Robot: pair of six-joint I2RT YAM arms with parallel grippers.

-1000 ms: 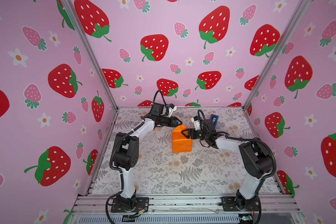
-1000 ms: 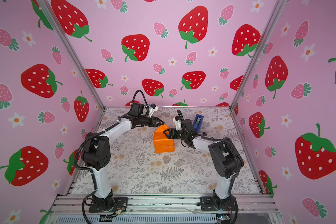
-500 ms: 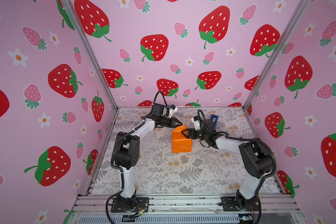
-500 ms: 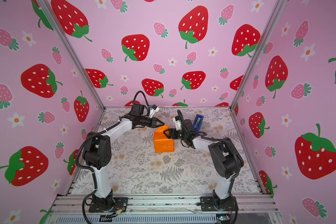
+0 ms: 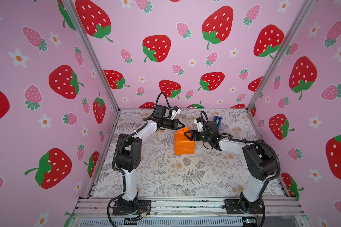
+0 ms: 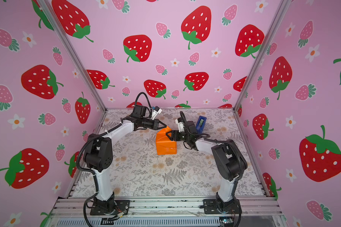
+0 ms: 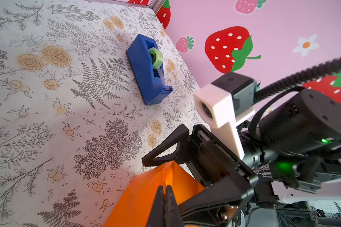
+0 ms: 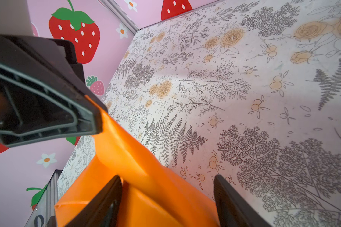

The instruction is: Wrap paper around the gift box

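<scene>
Overhead, in both top views, finds the paper [image 5: 184, 146] folded into a blocky bundle on the table [image 5: 165, 176]; from the left wrist, shows the left gripper [image 7: 165, 189] clamped on its raised flap; from the right wrist, the right gripper [image 8: 166, 179], jaws apart, astride it.

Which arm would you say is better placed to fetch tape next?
Probably right: the right gripper is open near the tape dispenser, while the left gripper pinches the folded paper.

right pincer [image 8: 167, 177]: jaws apart over paper [image 8: 126, 149] | left pincer [image 8: 96, 118]: touching paper tip
</scene>
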